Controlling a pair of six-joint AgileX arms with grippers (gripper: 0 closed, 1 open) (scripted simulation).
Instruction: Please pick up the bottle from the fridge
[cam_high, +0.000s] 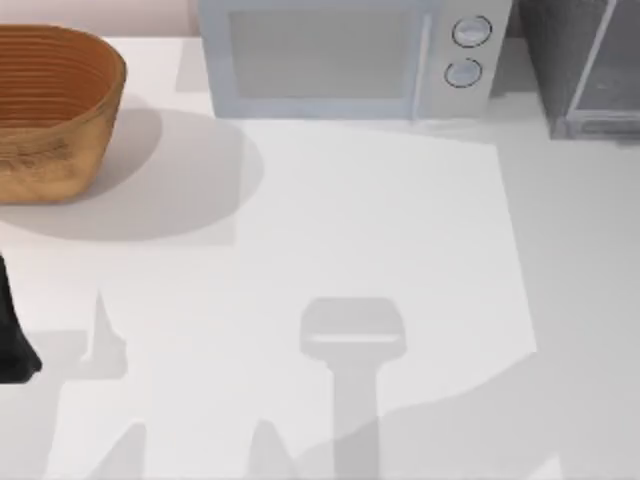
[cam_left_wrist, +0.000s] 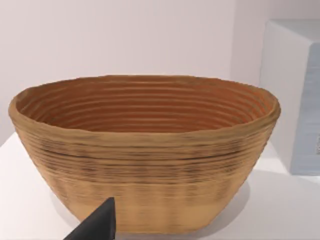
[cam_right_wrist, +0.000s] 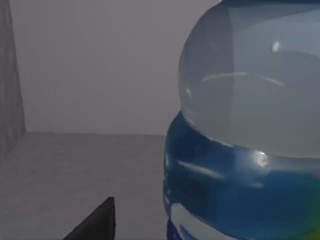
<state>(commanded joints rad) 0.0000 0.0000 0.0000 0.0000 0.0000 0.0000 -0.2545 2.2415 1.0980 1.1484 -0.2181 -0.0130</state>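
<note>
The right claw (cam_right_wrist: 95, 222), its grip state impossible to tell, sits inside the fridge (cam_high: 585, 70) just beside the bottle (cam_right_wrist: 250, 150), where a poor approach could tip it. One fridge, one microwave (cam_high: 345, 55) and one basket (cam_high: 50, 110) share the worktop (cam_high: 380, 240), with the left claw (cam_left_wrist: 97, 225) parked near the basket

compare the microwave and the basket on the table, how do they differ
The microwave is a white box with flat sides and two round knobs; the basket is a tan woven oval with ridged walls. The microwave is closed at the front, the basket open on top. Both stand along the table's far edge.
</note>
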